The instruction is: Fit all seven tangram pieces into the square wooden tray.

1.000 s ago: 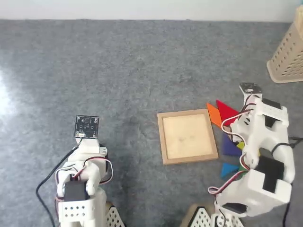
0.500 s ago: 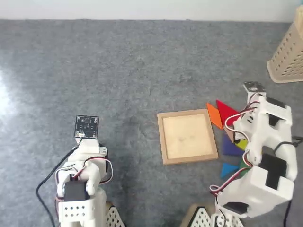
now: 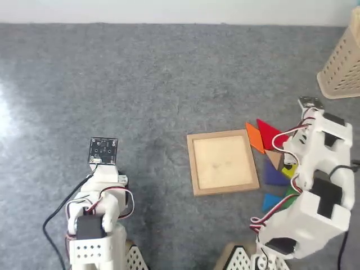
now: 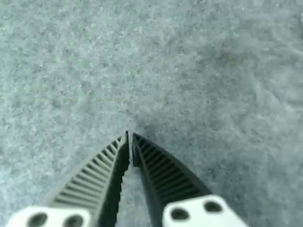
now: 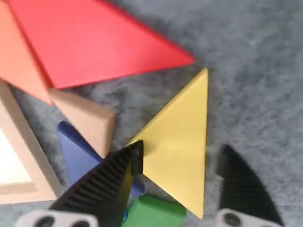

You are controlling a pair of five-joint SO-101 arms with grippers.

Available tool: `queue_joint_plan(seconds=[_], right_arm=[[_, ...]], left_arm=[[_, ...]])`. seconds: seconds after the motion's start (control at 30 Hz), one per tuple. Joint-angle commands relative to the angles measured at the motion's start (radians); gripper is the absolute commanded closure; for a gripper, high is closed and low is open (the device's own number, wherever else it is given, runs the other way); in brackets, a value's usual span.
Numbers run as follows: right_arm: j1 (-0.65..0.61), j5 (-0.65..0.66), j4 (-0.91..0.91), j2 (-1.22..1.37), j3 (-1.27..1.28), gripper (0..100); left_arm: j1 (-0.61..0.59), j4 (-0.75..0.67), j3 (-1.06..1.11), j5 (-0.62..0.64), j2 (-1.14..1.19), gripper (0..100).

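Grey desk (image 3: pixel 140 84) carries the empty tray (image 3: pixel 191 163), which is beside the pile on the right tool (image 5: pixel 182 149)'s inner side. The red triangle (image 5: pixel 90 42) is just ahead of its tips. The yellow triangle (image 5: pixel 184 118) sits between wide-open jaws, one tip at its corner. The tan piece (image 5: pixel 87 120), blue piece (image 5: pixel 75 151) and green piece (image 5: pixel 156 213) crowd that tip. Risk: closing on a slanted edge squirts the yellow out or drags a neighbour. Left tool (image 4: pixel 130 137) is closed over bare desk.
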Motion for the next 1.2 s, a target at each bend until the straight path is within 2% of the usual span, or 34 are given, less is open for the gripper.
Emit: queue_joint_plan(seconds=[0.0, 0.23, 0.43, 0.67, 0.97, 1.17], right_arm=[[-0.022, 0.014, 0.028, -0.007, 0.006, 65.6], [-0.001, -0.028, 0.027, -0.173, 0.048, 66.9], [-0.077, -0.026, -0.005, -0.298, 0.199, 66.9], [-0.087, -0.029, -0.084, -0.176, 0.193, 67.0], [-0.027, -0.031, -0.073, 0.001, 0.046, 67.0], [-0.010, -0.026, -0.038, 0.018, 0.035, 67.0]], left_arm=[[-0.003, 0.005, -0.012, 0.006, -0.017, 99], [-0.003, 0.005, -0.012, 0.006, -0.017, 99], [-0.003, 0.005, -0.012, 0.006, -0.017, 99], [-0.003, 0.005, -0.012, 0.006, -0.017, 99], [-0.003, 0.005, -0.012, 0.006, -0.017, 99], [-0.003, 0.005, -0.012, 0.006, -0.017, 99]])
